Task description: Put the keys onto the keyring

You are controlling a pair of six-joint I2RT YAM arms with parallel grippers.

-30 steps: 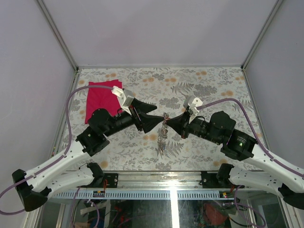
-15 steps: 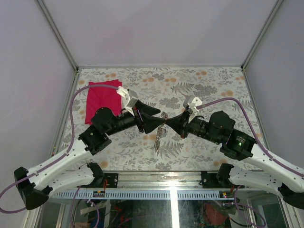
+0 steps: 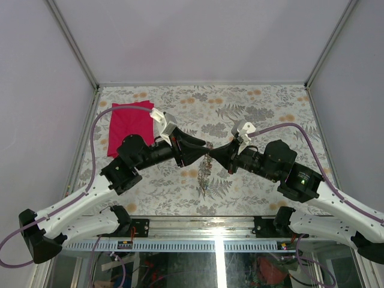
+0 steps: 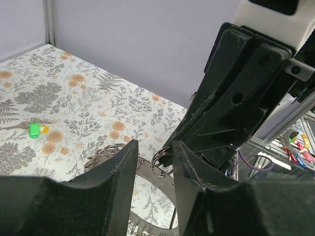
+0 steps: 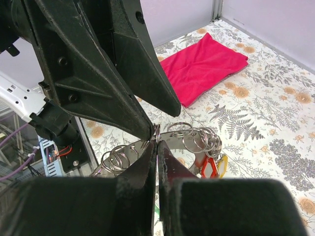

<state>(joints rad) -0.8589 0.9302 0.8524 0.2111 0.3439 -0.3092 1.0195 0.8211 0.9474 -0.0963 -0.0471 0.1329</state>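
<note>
**Keyring Suspended Between Both Grippers at Table Centre**

**Top external view.** The left gripper [image 3: 201, 150] and right gripper [image 3: 212, 155] meet tip to tip at frame centre, above the floral table [image 3: 264, 114]. The keyring [image 3: 205, 171] hangs just below them, seen edge-on and too small to resolve. A red cloth [image 3: 127, 123] lies at upper left, its lower edge covered by the left arm.

**Left wrist view.** The left jaws stand apart with a narrow gap. Small wire rings [image 4: 160, 160] show in that gap; contact with either finger cannot be told. The keyring's flat grey band is cut off at the bottom edge. A green-headed key [image 4: 33, 130] lies on the table at far left, well apart.

**Right wrist view.** The right jaws are pressed together on the keyring's rim; the fingers hide the pinch point. A red-headed key [image 5: 209, 167] and a yellow-headed key [image 5: 222, 164] sit at the rim, right of centre, blades hidden.
</note>
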